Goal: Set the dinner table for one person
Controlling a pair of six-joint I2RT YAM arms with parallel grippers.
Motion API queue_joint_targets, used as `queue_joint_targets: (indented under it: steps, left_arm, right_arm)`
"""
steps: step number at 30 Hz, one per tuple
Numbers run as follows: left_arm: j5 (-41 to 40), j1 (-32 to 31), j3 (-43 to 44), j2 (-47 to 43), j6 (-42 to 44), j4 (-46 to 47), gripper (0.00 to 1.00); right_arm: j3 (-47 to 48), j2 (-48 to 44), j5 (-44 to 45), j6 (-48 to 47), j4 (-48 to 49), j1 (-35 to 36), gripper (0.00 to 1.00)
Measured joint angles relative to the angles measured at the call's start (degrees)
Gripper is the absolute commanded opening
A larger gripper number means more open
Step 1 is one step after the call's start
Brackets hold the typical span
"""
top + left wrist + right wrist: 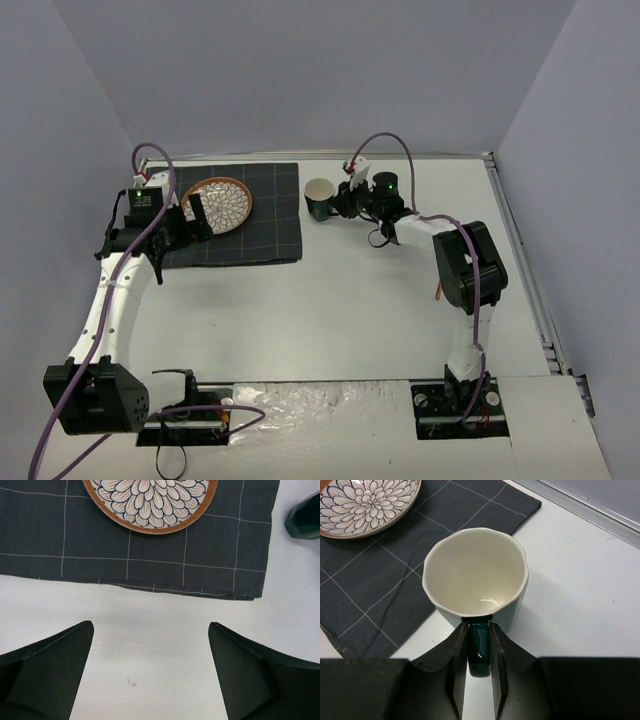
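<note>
Mug (475, 575) upright, handle (480, 650) between right jaws

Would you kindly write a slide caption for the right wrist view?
Right gripper jaws around the handle of an upright mug beside the checked mat.

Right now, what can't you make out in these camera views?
- mug handle, right wrist view: mostly hidden between the right hand's fingers.
- plate, left wrist view: cut off by the top edge.
- plate, top view: partly hidden behind the left hand.
- mug, left wrist view: cut off by the right edge.
</note>
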Motion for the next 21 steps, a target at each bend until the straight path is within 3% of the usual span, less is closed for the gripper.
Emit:
queue_joint_targets:
  steps: [7,21]
  left_arm:
    - [0.0,0.0,0.0,0.0,0.0,0.0,0.97]
    - [0.0,0.0,0.0,0.0,0.0,0.0,0.97]
  right_arm:
    - [0.3,-0.4,0.6,-2.7,-5.9,0.0,0.33]
    - [4.8,-0.4,2.1,-5.4,-13.5,0.0,0.35]
